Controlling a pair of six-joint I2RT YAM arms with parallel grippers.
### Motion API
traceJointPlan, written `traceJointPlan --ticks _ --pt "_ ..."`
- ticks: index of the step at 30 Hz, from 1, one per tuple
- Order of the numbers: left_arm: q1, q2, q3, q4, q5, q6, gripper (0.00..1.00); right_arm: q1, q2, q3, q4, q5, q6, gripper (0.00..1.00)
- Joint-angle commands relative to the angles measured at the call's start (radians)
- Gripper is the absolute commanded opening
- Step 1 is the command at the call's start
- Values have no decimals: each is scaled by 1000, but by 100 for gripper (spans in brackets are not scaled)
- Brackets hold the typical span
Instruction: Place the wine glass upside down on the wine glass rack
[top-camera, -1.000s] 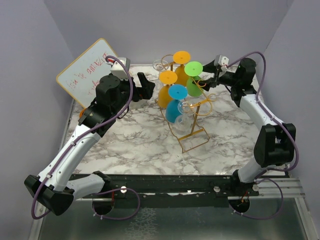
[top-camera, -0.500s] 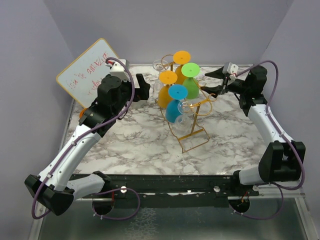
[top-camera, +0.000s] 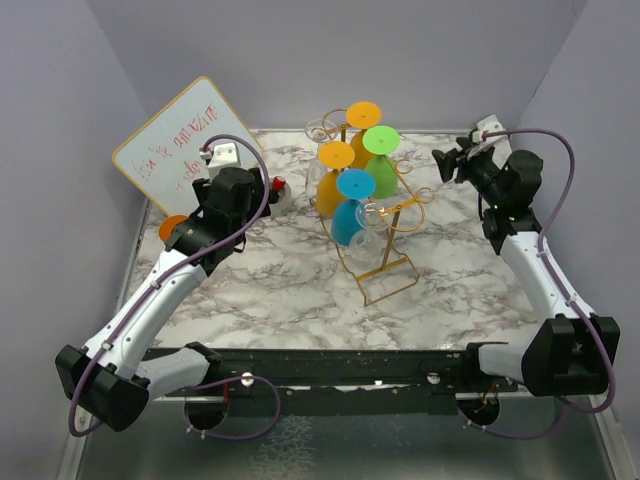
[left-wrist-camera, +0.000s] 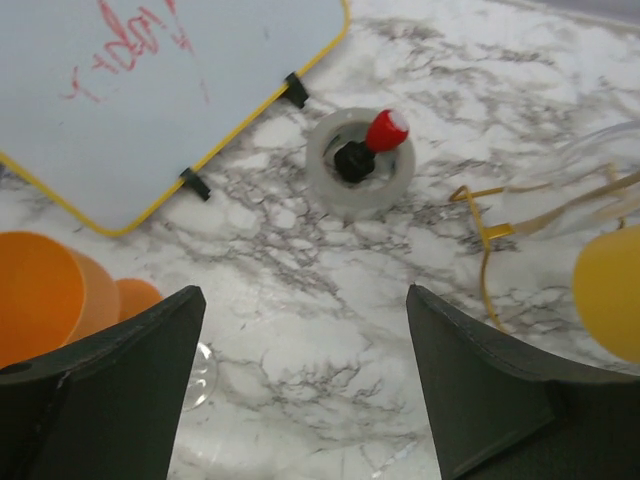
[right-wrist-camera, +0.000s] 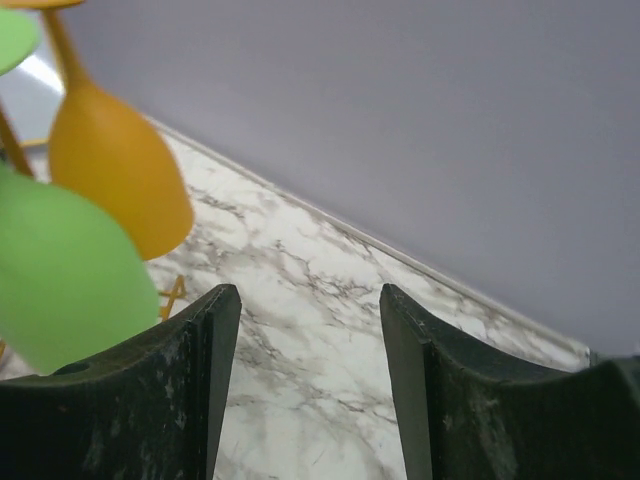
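Wine glass (left-wrist-camera: 40, 295), orange: on the marble table (top-camera: 290, 285), far left of frame, just beside the whiteboard (top-camera: 170, 140) lower edge, mostly hidden behind the left arm in the top view. Well apart from the wine glass rack (top-camera: 380, 255), upright mid-frame, loaded with inverted orange, green (top-camera: 384, 165) and blue (top-camera: 348, 215) glasses. Left gripper (left-wrist-camera: 300, 400): spread wide, empty, over bare marble near the glass. Right gripper (right-wrist-camera: 305, 390): spread, empty, upper right, clear of the rack.

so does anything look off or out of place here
One thing: an orange wine glass appears to stand upright on the marble table beside the whiteboard, while the other coloured glasses hang upside down on the gold rack. Nothing looks spilled or broken.
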Motion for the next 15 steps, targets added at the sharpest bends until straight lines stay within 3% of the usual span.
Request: traceJointPlan --ticks 1,6,12,15 --pt "13 -23 -30 -173 -128 -89 76 -6 -46 41 -36 433 241 60" --pt "13 -78 -17 -333 -24 -141 70 -6 -58 77 -152 509 384 61" --pt "13 -112 2 -448 -70 -175 69 -5 -62 94 -224 560 516 59" --pt "14 -99 -9 -484 -121 -199 57 -5 -56 108 -265 563 552 58"
